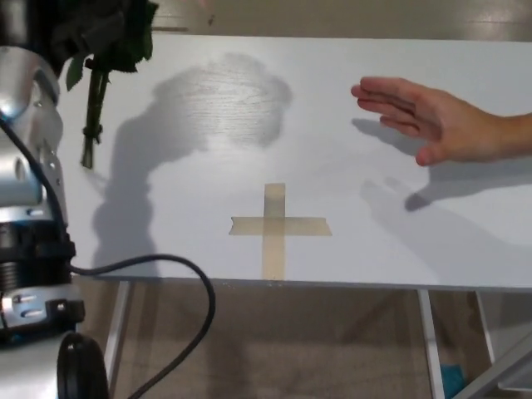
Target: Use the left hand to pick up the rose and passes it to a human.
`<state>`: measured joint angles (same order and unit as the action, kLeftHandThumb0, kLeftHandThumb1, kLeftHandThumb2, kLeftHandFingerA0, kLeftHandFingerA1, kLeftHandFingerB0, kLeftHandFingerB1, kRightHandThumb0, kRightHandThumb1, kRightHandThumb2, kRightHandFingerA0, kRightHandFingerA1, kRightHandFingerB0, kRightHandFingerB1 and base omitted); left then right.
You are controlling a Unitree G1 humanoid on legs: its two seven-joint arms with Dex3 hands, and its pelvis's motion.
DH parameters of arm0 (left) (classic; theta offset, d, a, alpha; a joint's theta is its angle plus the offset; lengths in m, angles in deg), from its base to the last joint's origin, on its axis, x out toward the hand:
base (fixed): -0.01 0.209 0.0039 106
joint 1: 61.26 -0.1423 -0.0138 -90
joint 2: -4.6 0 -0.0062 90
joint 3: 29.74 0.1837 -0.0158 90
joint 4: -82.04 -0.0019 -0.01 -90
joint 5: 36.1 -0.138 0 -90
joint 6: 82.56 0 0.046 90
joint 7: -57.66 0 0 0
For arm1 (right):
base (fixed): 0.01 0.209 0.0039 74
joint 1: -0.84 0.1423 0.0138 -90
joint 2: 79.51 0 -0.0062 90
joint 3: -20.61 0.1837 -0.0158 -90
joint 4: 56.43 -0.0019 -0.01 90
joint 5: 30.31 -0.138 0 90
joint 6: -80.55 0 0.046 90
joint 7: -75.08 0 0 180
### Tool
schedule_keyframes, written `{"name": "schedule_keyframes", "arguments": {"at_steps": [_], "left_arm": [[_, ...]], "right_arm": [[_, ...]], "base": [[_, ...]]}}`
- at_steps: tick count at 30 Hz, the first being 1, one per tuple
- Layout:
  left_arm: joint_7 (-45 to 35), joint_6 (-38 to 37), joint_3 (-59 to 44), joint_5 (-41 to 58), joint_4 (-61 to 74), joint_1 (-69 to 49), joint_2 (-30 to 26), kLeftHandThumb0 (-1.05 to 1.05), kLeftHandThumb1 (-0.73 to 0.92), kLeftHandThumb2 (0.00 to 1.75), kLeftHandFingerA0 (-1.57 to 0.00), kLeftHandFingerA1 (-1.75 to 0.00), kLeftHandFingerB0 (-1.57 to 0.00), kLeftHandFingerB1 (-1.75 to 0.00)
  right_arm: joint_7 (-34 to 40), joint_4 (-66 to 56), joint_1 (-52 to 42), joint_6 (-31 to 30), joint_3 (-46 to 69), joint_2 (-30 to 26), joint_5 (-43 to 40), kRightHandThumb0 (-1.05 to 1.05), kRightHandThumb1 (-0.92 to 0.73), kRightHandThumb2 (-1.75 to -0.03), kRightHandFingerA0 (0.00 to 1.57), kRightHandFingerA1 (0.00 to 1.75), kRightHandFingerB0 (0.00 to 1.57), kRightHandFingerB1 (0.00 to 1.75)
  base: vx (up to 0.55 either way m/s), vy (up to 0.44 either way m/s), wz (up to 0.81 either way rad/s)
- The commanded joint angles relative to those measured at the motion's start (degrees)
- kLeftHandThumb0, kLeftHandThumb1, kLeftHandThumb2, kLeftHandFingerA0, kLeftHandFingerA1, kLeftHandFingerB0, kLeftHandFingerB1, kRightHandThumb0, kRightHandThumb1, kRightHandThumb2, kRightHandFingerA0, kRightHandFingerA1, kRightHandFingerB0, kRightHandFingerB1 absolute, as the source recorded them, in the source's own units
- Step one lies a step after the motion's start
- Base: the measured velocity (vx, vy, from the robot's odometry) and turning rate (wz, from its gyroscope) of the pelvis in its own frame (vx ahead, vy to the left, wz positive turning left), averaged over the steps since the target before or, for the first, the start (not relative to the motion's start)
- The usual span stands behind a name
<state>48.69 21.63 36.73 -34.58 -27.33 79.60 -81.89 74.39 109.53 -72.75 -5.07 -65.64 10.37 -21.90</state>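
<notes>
No brand, label or writing can be read anywhere in the head view. The robot's left arm rises along the picture's left edge, its silver shell segments stacked above a black ribbed joint, with a black cable looping out from it below the table's near edge. The left hand sits in the top left corner, lifted well above the table; it shows only as a dark mass merging with the foliage, so whether its fingers are clenched cannot be made out, though the rose hangs from that spot. Of the rose only dark green leaves and thin green stems show: the leaves bunch just beside the hand at the top edge, and the stems hang below it towards the tabletop; the blooms are cut off by the top of the frame. A broad soft shadow lies on the white table to the right of the hand. A person's hand reaches in from the right edge, well apart from the robot's hand, palm flat and open with its fingers stretched towards the rose, hovering over the table and casting a shadow beneath it. Between the two and nearer the table's front edge, a cross of tan masking tape is stuck flat on the surface. The right hand does not show.
</notes>
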Motion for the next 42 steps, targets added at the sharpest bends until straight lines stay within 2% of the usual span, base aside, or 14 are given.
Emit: {"name": "schedule_keyframes", "arguments": {"at_steps": [1, 11, 26, 28, 32, 34, 42], "left_arm": [[-0.48, 8.91, -3.88, 10.83, 0.69, 2.03, 0.84, -0.16, 0.79, 0.70, -1.10, -1.45, -0.89, -0.94], [-0.03, 9.26, -0.53, 10.05, 2.06, -0.45, -0.21, -0.17, 0.79, 0.68, -1.07, -1.41, -0.89, -0.96], [-0.49, 7.25, 2.29, 11.61, 1.94, -1.32, 0.38, -0.16, 0.79, 0.68, -1.05, -1.45, -0.86, -1.02], [-0.13, 5.34, 4.79, 10.46, 1.30, -1.95, 2.53, -0.16, 0.79, 0.69, -1.06, -1.43, -0.86, -0.98], [0.43, 4.39, 6.22, 10.37, 0.41, -1.93, 3.22, -0.16, 0.79, 0.69, -1.05, -1.43, -0.86, -0.98], [1.43, 3.97, 8.95, 9.20, -2.05, -0.40, 5.72, -0.17, 0.77, 0.70, -1.05, -1.41, -0.86, -0.99], [2.21, 2.60, 12.00, 9.88, -6.60, 2.29, 9.22, -0.17, 0.76, 0.72, -1.01, -1.45, -0.85, -1.01]], "right_arm": [[-0.18, 0.17, -0.35, -0.50, -0.02, -0.59, -0.02, -0.54, -0.80, -0.64, 0.61, 0.55, 0.45, 0.36], [-0.55, 0.15, -0.12, -0.64, 0.08, -0.42, -0.23, -0.54, -0.80, -0.64, 0.61, 0.55, 0.45, 0.36], [-0.40, 0.20, -0.32, -0.38, -0.65, -0.37, 0.16, -0.54, -0.80, -0.64, 0.61, 0.56, 0.46, 0.36], [-0.54, 0.10, -0.23, -0.54, -0.53, -0.41, -0.09, -0.54, -0.80, -0.64, 0.61, 0.56, 0.45, 0.36], [-0.56, 0.09, -0.16, -0.58, -0.49, -0.35, -0.16, -0.54, -0.80, -0.64, 0.61, 0.56, 0.45, 0.36], [-0.66, 0.21, 0.13, -0.75, -0.39, -0.15, -0.25, -0.54, -0.80, -0.64, 0.61, 0.55, 0.45, 0.36], [-0.75, 0.17, 0.48, -1.02, 0.02, -0.10, -0.61, -0.54, -0.80, -0.64, 0.60, 0.55, 0.46, 0.37]], "base": [[0.00, 0.000, 0.00], [0.00, 0.000, 0.00], [0.00, 0.000, 0.00], [0.00, 0.000, 0.00], [0.00, 0.000, 0.00], [0.00, 0.000, 0.00], [0.00, 0.000, 0.00]]}}
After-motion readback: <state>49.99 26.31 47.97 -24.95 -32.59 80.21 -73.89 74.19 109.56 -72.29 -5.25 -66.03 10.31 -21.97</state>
